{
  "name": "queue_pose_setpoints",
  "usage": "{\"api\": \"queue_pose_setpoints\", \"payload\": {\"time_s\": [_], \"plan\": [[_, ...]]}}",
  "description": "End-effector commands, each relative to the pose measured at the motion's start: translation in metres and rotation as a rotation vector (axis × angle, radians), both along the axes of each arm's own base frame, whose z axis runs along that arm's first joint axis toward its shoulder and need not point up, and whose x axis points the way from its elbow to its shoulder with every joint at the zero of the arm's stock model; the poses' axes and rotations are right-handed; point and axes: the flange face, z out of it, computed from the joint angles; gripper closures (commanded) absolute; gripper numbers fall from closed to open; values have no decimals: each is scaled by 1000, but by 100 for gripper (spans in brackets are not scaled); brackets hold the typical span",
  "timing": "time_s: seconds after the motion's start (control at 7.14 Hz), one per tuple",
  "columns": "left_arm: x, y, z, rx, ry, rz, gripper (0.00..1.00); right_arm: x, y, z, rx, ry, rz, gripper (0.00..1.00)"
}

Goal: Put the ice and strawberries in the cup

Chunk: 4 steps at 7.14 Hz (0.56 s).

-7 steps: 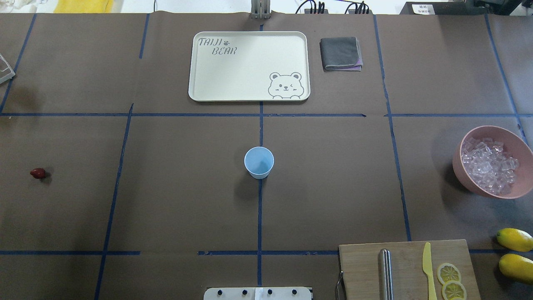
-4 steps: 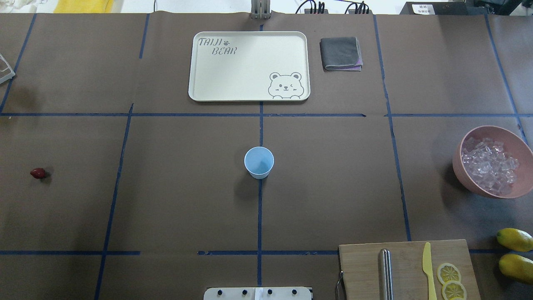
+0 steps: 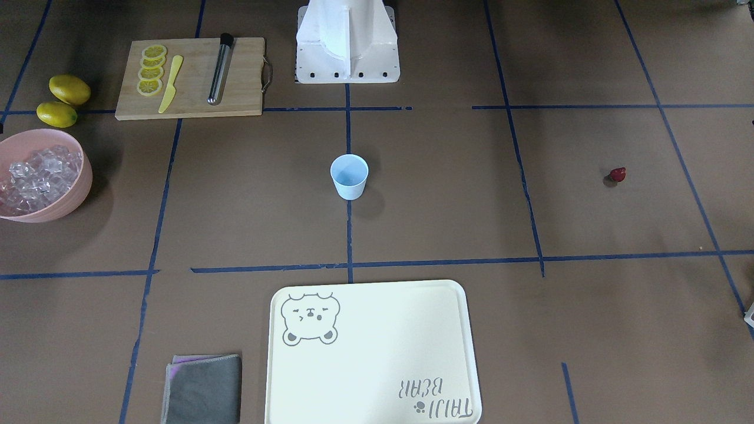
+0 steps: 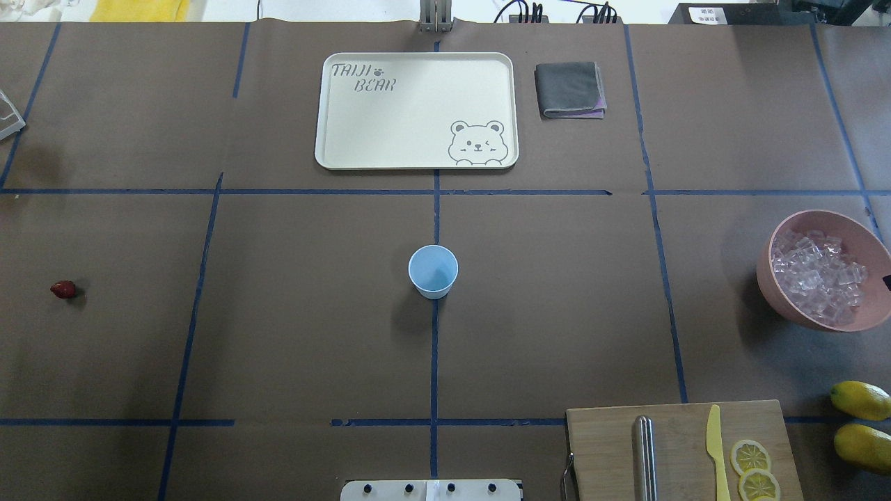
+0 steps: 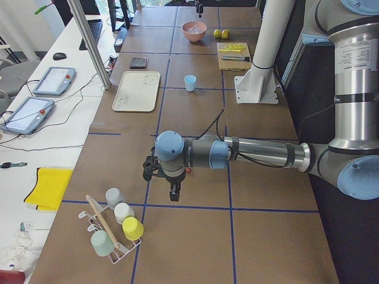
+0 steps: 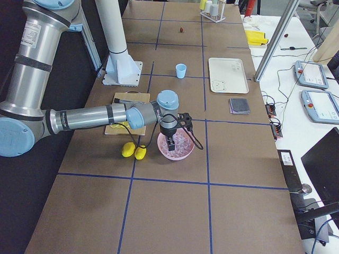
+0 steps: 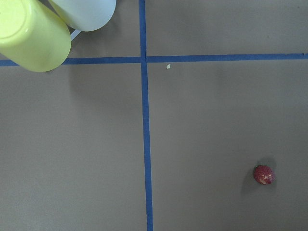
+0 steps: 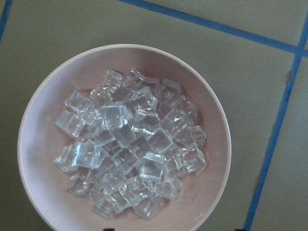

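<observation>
The pale blue cup stands upright at the table's middle. The ice is a heap of clear cubes in a pink bowl at the right edge. It fills the right wrist view. My right gripper hangs just above the bowl; two dark tips far apart at the wrist view's bottom edge show it open. One dark red strawberry lies at the far left. My left gripper hovers close beside it, and I cannot tell whether it is open or shut.
A cream tray and a folded grey cloth lie beyond the cup. A wooden board with a yellow knife, lemon slices and a metal rod sits front right, two lemons beside it. A rack of cups stands near the left gripper.
A dark sliver of the right gripper has come into the overhead view at the right edge beside the bowl. The cup, strawberry and ice have not moved.
</observation>
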Motion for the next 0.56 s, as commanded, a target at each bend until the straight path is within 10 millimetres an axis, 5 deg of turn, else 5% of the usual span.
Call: {"api": "queue_pose_setpoints", "payload": {"time_s": [0.0, 0.42], "plan": [[0, 0, -5, 8, 0, 0, 0, -22, -12, 3, 26, 12, -33, 14], [0, 0, -6, 9, 0, -2, 0, -37, -20, 13, 18, 20, -59, 20]]}}
